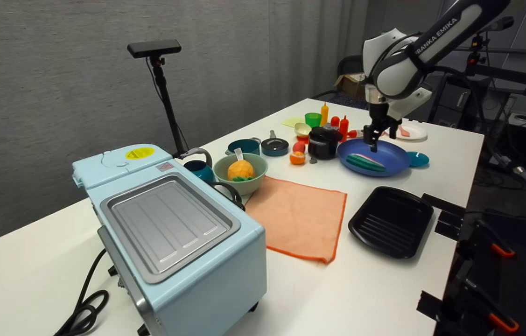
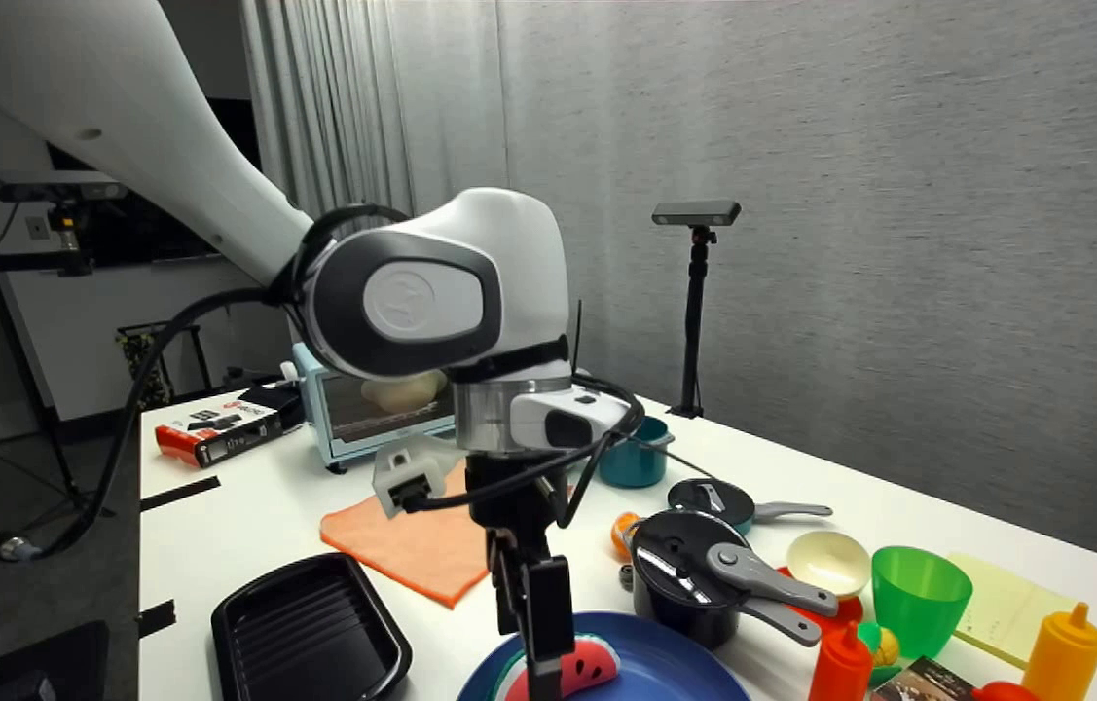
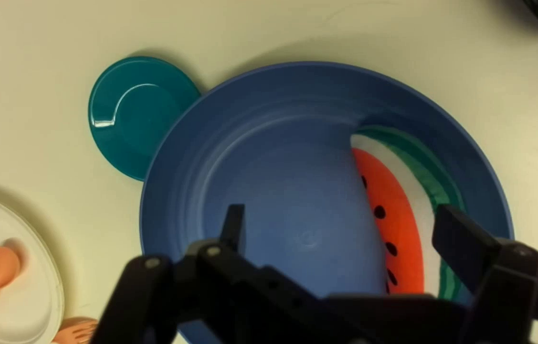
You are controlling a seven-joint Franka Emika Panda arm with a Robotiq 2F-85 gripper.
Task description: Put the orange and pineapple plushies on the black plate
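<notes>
The yellow pineapple plush (image 1: 241, 171) sits upside down in a pale green bowl (image 1: 259, 164) beside the toaster oven. The small orange (image 1: 297, 158) lies on the table by a black pot; it also shows, partly covered, in an exterior view (image 2: 624, 533). The black plate, a ridged rectangular dish (image 1: 391, 223), stands near the table edge, with nothing on it; it shows in both exterior views (image 2: 312, 628). My gripper (image 3: 340, 215) is open and empty above the large blue plate (image 3: 288, 200). A watermelon plush (image 3: 400, 210) lies in that plate, below the right finger.
An orange cloth (image 1: 307, 212) lies between bowl and black plate. A light blue toaster oven (image 1: 216, 247) stands at one end. The black pot (image 2: 689, 560), red bottle (image 2: 840, 662) and green cup (image 2: 920, 599) stand around the blue plate. A teal disc (image 3: 140, 117) touches its rim.
</notes>
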